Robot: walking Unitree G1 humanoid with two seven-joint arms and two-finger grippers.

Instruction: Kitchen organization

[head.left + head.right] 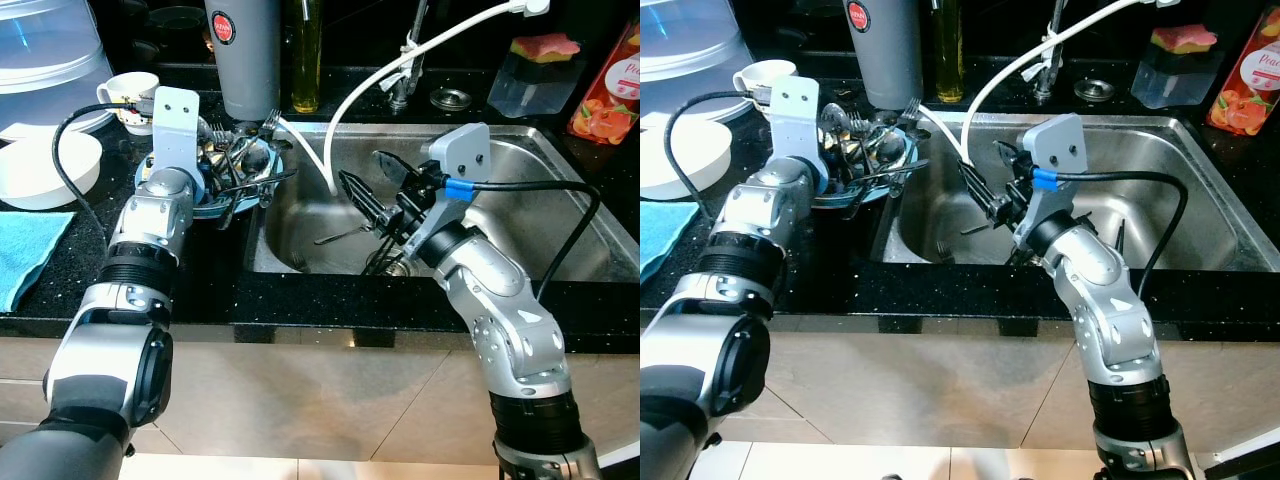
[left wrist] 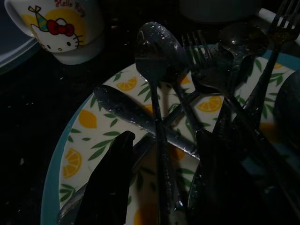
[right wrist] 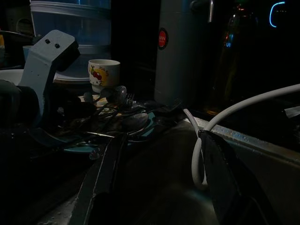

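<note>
Right end effector (image 1: 375, 180) open, empty, over sink (image 1: 520, 150); left end effector (image 2: 164, 187) open astride spoon (image 2: 157, 93).

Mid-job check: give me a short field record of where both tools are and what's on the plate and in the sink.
left tool: open, fingers straddling cutlery on the plate
right tool: open, holding nothing, over the sink
plate: lemon pattern, on the counter left of the sink, piled with spoons and forks
sink: several utensils lying on the bottom, white hose hanging in
mug: behind the plate

A home kitchen is shown. A steel sink (image 1: 560, 200) is set in a black counter (image 1: 150, 290). Cutlery is piled on a plate (image 2: 84, 140) beside a mug (image 1: 125, 95).
</note>
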